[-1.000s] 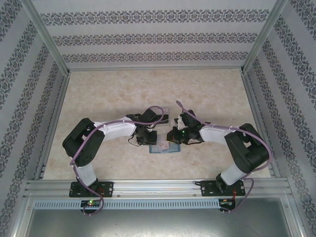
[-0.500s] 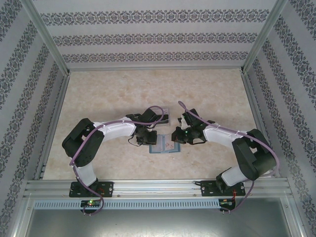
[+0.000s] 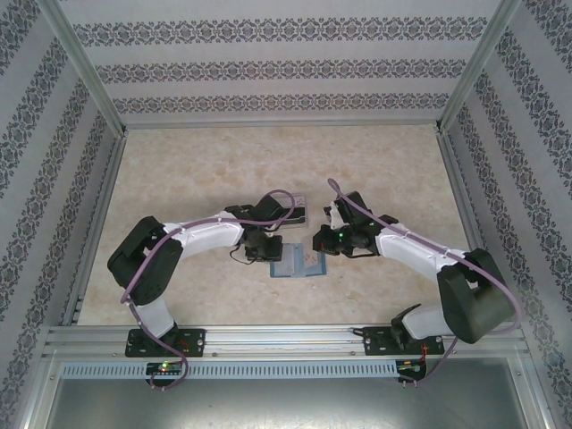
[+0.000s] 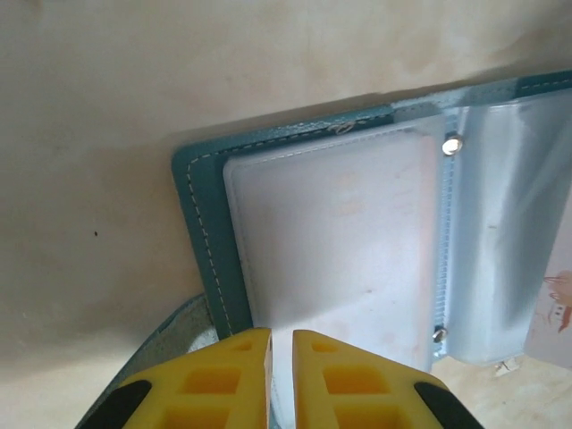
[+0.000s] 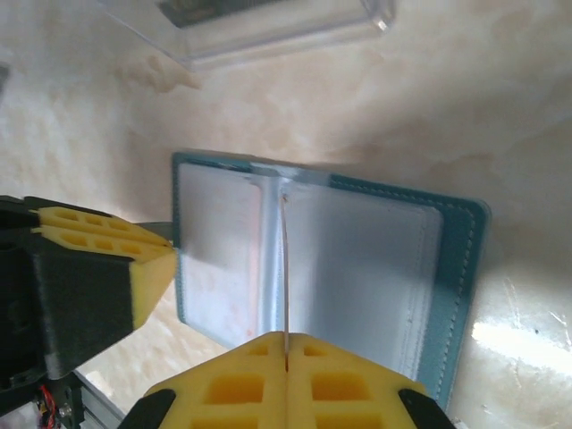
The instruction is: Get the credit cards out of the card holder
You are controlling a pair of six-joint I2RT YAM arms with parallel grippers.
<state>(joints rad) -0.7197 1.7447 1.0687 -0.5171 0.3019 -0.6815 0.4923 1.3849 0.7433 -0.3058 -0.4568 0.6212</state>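
Teal card holder [image 5: 366,277], edge nipped by our left gripper [image 4: 281,344]. Our right gripper [image 5: 286,344] pinches a credit card [image 5: 287,268]; we should pull straight out.

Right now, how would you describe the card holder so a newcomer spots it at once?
Find the centre of the beige marbled table. On the near side of the clear tray there lies the card holder, opened flat. Unlike the colourless tray, it is teal, with a stitched border around frosted plastic sleeves.
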